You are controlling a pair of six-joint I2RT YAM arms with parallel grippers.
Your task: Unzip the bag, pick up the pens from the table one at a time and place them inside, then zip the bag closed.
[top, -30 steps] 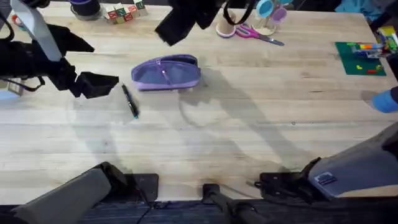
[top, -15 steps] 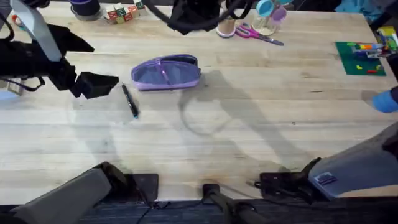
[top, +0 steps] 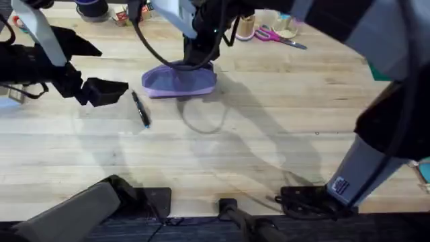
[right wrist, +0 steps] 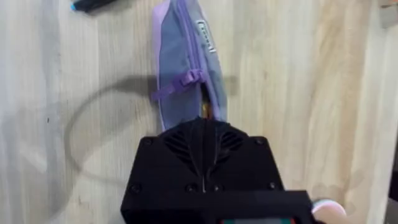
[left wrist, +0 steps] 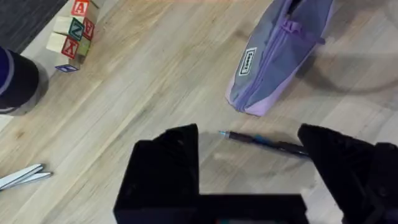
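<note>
Since the earlier frames the right arm has swung from the far edge of the worktop down over the bag, and its large dark link now crosses the upper right of the overhead view. The bag, the pen and the left arm have not moved.

The right end effector hangs directly above the bag's far side. Its fingers are pressed together, narrow, their tips at the bag's end near the zipper line; whether they pinch anything cannot be told.

The left end effector hovers beside the bag with its black fingers spread wide and nothing between them. In the left wrist view the pen lies on the wood just beyond the gap.

The bag is a soft lavender fabric pouch with a grey panel, a small white label and a purple zipper pull. In the overhead view its long axis runs left to right. The pen is a thin dark stick just to its left, only a small gap from it, and angled from upper left to lower right. The worktop is pale planked wood with visible grain.
</note>
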